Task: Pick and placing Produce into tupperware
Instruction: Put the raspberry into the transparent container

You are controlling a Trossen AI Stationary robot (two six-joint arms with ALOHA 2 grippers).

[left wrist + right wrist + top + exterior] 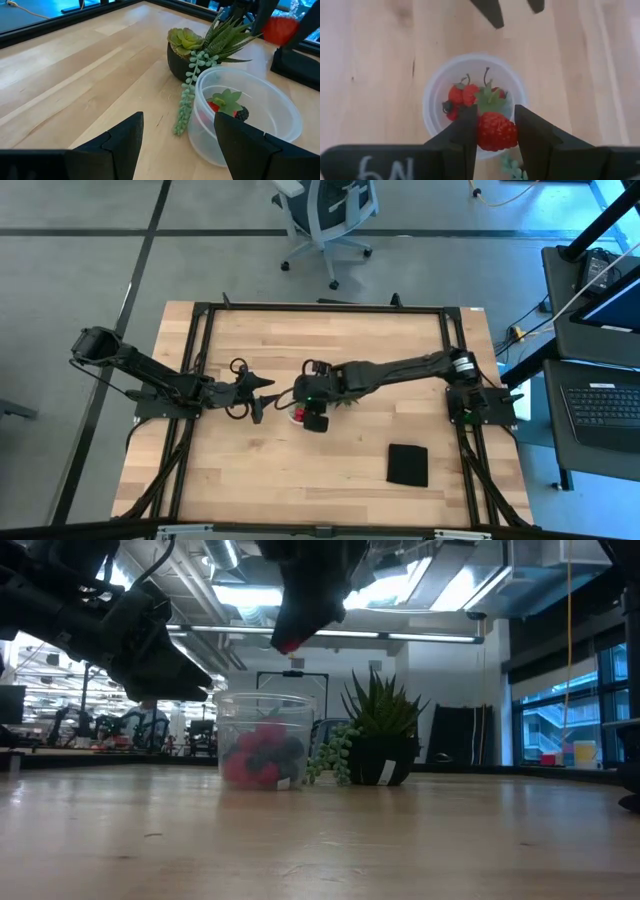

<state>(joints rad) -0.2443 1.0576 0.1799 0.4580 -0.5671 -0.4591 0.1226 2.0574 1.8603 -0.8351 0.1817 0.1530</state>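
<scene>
Pale butcher-block wood table (330, 470) framed in black rails carries the whole scene, with a grey floor and a white office chair (327, 215) beyond its far edge. Near the middle stands the small round translucent plastic tupperware (436, 90), and close beside it a dark pot of green succulent plants (200, 55) with a beaded strand trailing down; whether pot and tub touch I cannot tell. A flat black square pad (407, 465) lies well apart, toward the right front corner.

Several pieces of produce (462, 95) already sit inside the tub: red strawberries with green caps and at least one dark round berry. The right gripper (495, 131) hangs directly above the tub, its two dark fingers clenched on a bright red raspberry (496, 132) with no leafy top. In the low view the berry shows as a red spot clear above the rim, so it is not yet inside.

The left gripper (177, 145) waits just beside the tub on the table's left half, its fingers spread apart and holding nothing.

By my reading, the step in hand is the placing of this raspberry. The next move seems to call for lowering straight toward the tub's opening, staying clear of the succulent leaves, then spreading the fingers so the fruit drops among the others
</scene>
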